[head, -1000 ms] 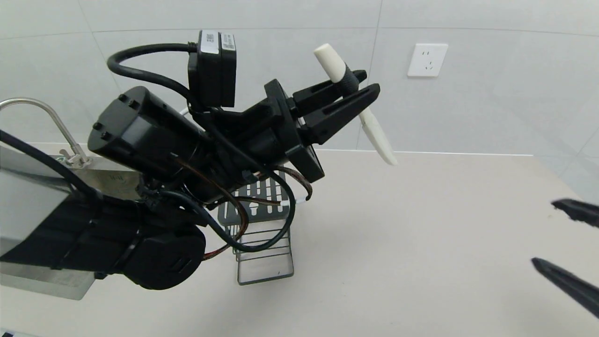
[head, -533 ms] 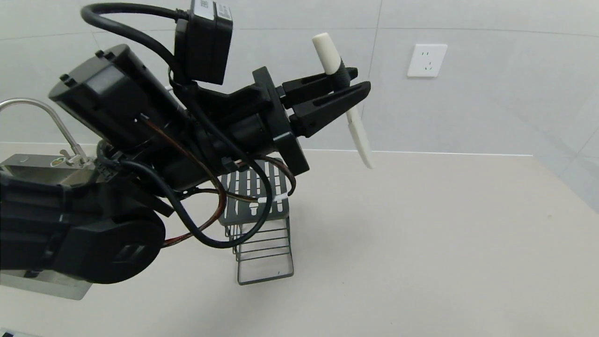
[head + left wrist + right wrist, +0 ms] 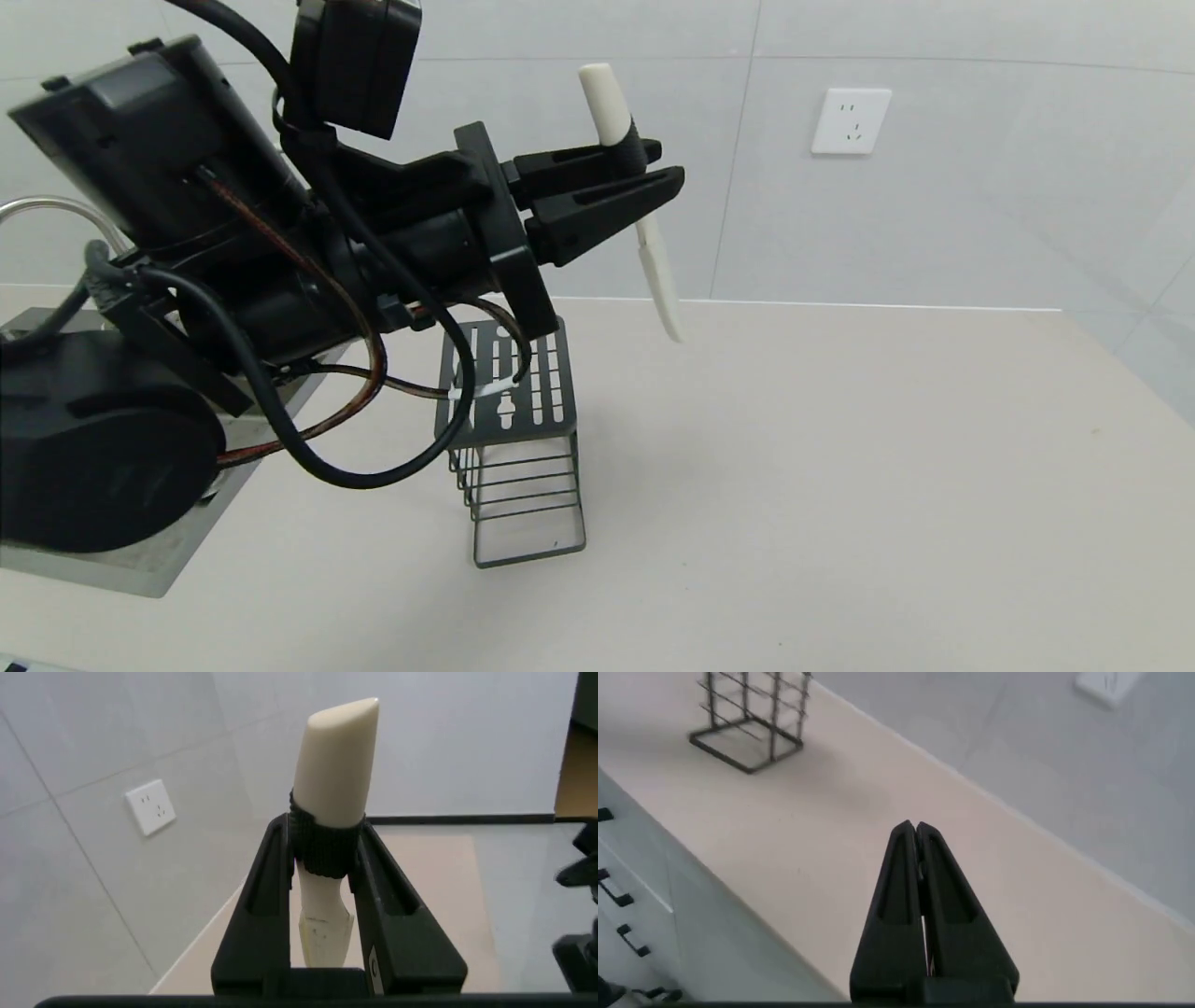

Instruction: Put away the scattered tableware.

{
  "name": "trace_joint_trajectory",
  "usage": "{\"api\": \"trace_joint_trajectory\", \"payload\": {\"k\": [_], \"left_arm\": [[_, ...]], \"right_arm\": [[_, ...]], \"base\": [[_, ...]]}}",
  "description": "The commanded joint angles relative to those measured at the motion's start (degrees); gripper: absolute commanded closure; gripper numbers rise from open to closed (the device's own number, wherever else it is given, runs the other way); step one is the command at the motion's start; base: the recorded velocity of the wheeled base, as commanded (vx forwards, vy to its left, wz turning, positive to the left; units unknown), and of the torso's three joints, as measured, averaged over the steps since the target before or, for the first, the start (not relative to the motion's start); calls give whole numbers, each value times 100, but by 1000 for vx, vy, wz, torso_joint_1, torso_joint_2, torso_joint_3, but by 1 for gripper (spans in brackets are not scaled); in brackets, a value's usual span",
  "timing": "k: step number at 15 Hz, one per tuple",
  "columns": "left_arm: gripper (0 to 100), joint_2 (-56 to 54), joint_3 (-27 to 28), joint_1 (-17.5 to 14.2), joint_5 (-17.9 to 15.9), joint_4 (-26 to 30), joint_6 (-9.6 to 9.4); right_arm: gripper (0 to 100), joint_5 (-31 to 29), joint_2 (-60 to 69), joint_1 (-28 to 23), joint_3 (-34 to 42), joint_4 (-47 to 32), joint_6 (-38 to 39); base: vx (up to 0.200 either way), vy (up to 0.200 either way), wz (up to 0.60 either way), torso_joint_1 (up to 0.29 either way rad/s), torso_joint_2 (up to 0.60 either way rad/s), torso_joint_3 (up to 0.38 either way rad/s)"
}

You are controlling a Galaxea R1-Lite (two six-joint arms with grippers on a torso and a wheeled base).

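Note:
A white knife point(image 3: 658, 280) with a black band on its handle hangs nearly upright, blade down, high above the counter. My left gripper point(image 3: 665, 174) is shut on the knife at that band; the left wrist view shows the knife point(image 3: 334, 775) from the handle end, pinched by my left gripper point(image 3: 324, 836). Below and to the left stands a grey wire cutlery rack point(image 3: 519, 467) on the counter. My right gripper point(image 3: 917, 833) is shut with nothing in it, hovering over the counter away from the rack point(image 3: 752, 714).
A steel sink with a curved tap point(image 3: 37, 207) lies at the far left, partly hidden by my left arm. A wall socket point(image 3: 850, 119) is on the tiled wall. The beige counter point(image 3: 840, 485) is bare to the right of the rack.
My left arm has swung left with the knife, and the knife now hangs more upright, closer above the rack. The right gripper's fingers have left the head view's right edge.

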State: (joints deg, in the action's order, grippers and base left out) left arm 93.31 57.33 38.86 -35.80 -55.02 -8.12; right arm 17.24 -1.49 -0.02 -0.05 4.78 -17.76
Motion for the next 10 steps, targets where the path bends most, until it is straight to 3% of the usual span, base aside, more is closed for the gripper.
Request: {"api": "trace_joint_trajectory", "payload": {"k": [1,3,7,8,10], "left_arm": [[100,-181,-82,-19,179,-9,-102],[100,-216,-310,-125,460,-106,-146],[100,-454,-609,-283,469,-194,-287],[100,-594,-811,-564,469,-211,-322],[100,-665,-952,-722,460,-238,-427]], "right_arm": [[100,-590,149,-33,5,-74,721],[100,-1601,149,-24,-4,-601,1653],[100,-1530,149,-24,-4,-487,1759],[100,-1530,149,-24,-4,-487,1750],[100,-1530,149,-24,-4,-487,1697]], "base": [[0,0,0,0,0,0],[0,0,0,0,0,0],[0,0,0,0,0,0],[0,0,0,0,0,0],[0,0,0,0,0,0]]}}
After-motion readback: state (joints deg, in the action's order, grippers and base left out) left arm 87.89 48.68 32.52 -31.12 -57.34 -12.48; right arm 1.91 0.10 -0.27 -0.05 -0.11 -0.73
